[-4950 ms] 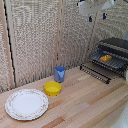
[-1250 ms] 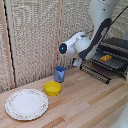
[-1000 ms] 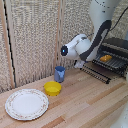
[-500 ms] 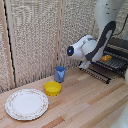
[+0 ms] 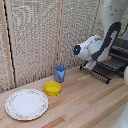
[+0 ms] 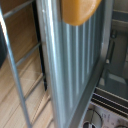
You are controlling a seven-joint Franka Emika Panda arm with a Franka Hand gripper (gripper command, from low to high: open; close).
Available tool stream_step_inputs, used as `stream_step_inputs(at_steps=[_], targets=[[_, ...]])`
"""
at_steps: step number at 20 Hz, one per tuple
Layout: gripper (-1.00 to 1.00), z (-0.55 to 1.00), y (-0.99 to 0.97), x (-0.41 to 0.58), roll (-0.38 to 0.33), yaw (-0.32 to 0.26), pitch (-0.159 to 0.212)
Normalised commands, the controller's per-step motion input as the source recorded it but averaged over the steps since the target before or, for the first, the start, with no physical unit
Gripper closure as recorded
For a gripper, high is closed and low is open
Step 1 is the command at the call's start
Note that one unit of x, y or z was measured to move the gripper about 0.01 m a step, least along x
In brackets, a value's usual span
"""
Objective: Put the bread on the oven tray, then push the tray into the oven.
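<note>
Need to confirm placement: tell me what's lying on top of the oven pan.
In the wrist view, the orange-tan bread lies on the ribbed oven pan. Only part of the bread is in frame. In the exterior view the arm covers only part of that spot.

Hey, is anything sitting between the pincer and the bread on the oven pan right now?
Nothing visible does. In the wrist view the bread lies on the oven pan with nothing over it. The pincer's fingertips show only in the exterior view, so its closeness is unclear.
</note>
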Motion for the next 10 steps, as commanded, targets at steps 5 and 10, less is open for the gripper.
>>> stream_step_inputs(at_steps=[5, 10], targets=[[1.00, 0.02, -0.22, 0.000, 0.044, 0.000, 0.080], [1.00, 0.34, -0.26, -0.003, 0.060, -0.029, 0.004]])
